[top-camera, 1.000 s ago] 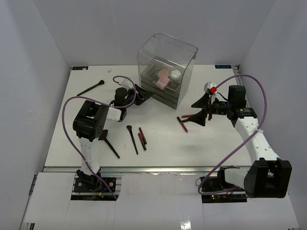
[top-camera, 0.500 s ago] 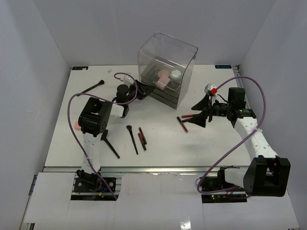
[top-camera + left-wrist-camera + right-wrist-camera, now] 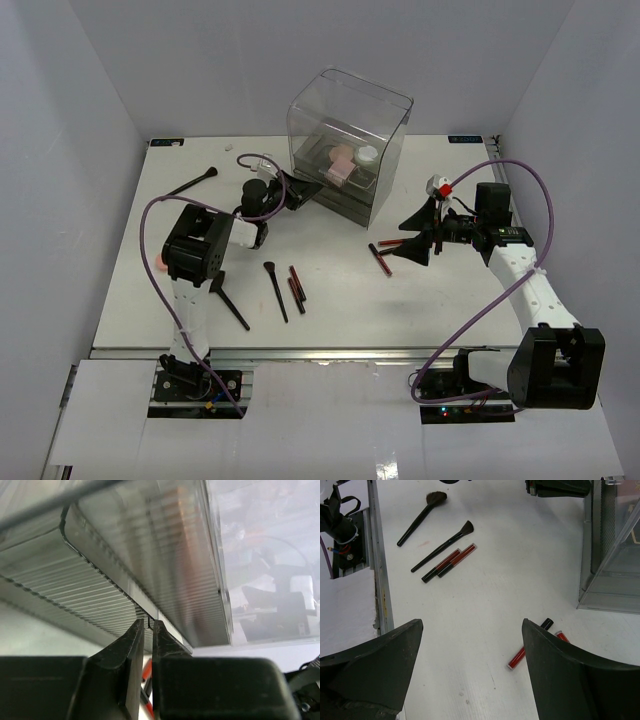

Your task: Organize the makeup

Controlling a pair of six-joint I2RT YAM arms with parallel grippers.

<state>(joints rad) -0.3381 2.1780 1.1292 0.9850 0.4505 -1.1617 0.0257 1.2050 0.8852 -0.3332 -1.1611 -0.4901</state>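
Observation:
My left gripper [image 3: 297, 189] is shut on the thin handle tab of a dark drawer [image 3: 150, 555] at the clear box's [image 3: 350, 120] lower left; in the left wrist view its jaws [image 3: 149, 622] pinch the tab. A pink square compact [image 3: 340, 165] and a white jar [image 3: 367, 155] sit inside the box. My right gripper [image 3: 405, 236] is open and empty above two red-and-black sticks [image 3: 381, 257], which also show in the right wrist view [image 3: 530, 647]. Two more sticks [image 3: 296, 284] and two brushes [image 3: 275, 290] lie at centre left.
A third brush [image 3: 190, 183] lies at the far left. A pink round compact [image 3: 160, 262] peeks out beside the left arm. The table's front edge has a metal rail [image 3: 375, 555].
My left gripper moved up and right toward the box with the drawer, and the pink round compact came into view beside the arm. The right gripper hardly moved.

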